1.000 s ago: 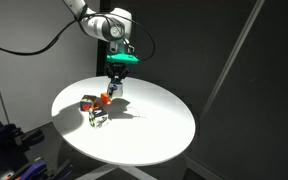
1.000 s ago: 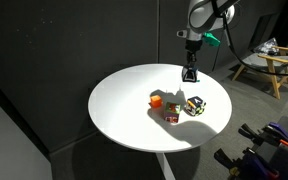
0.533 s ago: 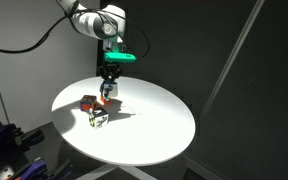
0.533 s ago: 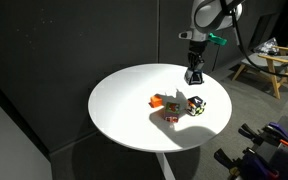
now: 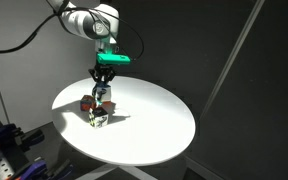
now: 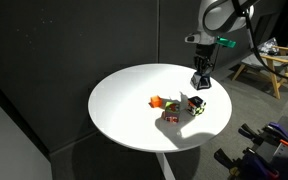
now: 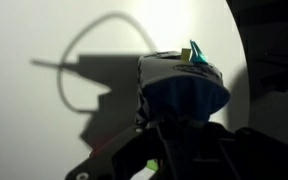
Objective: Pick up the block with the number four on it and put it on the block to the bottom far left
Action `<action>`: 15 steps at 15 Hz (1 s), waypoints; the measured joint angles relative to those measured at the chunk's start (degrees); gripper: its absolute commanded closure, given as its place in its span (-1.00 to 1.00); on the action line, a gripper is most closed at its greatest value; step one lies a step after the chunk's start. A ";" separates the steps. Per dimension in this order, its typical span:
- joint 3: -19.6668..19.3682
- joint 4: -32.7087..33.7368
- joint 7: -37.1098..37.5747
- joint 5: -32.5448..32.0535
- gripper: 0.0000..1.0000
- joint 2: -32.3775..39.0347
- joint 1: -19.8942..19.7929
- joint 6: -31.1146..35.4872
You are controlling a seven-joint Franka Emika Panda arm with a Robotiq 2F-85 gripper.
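We saw the claw clamped on the four block, held off the table near the red-yellow block. We judged pickup done, stacking left.

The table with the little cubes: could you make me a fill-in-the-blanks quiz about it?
The table top is ____ in shape. The gripper has its jaws ____ on the block with the number four. The small plain piece lying on the table is coloured ____. Missing words: round; shut; orange.
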 measured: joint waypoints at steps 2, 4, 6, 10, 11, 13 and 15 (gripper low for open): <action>-0.17 -2.10 -1.08 -0.02 0.89 -1.13 0.10 1.16; -0.38 -4.13 -2.07 -0.07 0.89 -2.03 0.32 3.15; -0.46 -6.00 -2.70 -0.24 0.89 -2.71 0.64 5.47; -0.51 -8.41 -3.08 -0.29 0.89 -3.61 1.99 8.53; -0.51 -8.69 -3.08 -0.29 0.89 -3.74 2.41 8.88; -0.50 -9.05 -3.08 -0.29 0.89 -3.94 3.29 9.30; -0.48 -9.13 -3.08 -0.30 0.89 -3.99 4.15 9.58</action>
